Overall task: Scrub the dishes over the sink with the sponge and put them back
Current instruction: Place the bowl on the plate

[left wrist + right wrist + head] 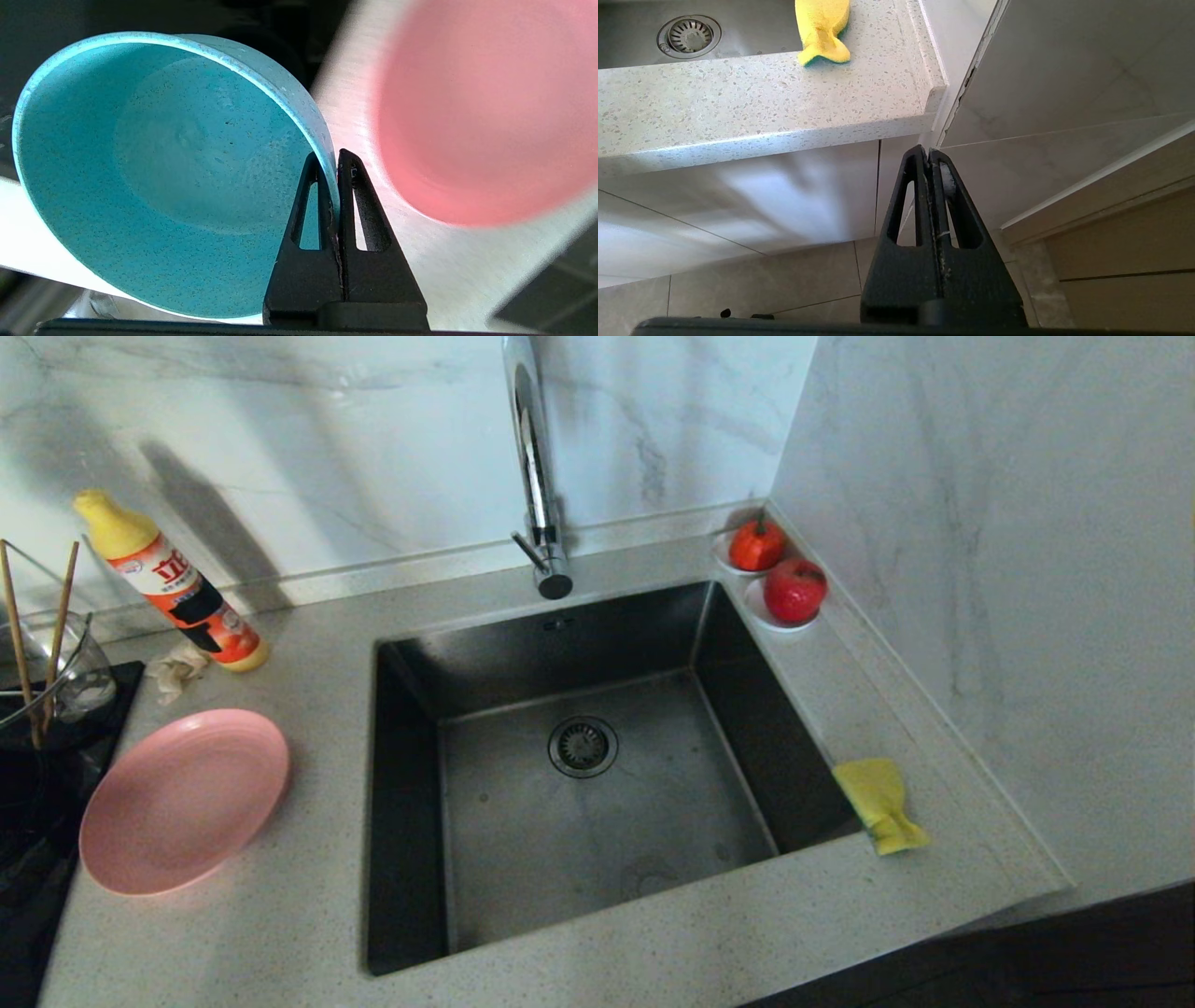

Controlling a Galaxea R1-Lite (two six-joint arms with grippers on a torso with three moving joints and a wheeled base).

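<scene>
So the left gripper is pinched tight on the rim of the teal bowl, 1 finger inside the wall and 1 outside, and that's the only hold on it. The bowl hangs tipped with its opening facing the wrist camera, so my worry is it pivots or slips out of that thin rim grip once it gets carried over the sink, and scrubbing pressure would make that worse. It's also close above the pink plate, which sits at the left end of the counter near the front edge, so a low swing could clip the plate. The sponge lies well apart from the bowl, on the counter strip to the right of the sink, its near end right by the basin's front-right corner and partly hanging over the rim. The right gripper is closed on nothing, hanging below the counter's front edge with the sponge up above it, so it has a climb ahead before any scrubbing. The chopsticks stand in a glass container at the far left edge.
</scene>
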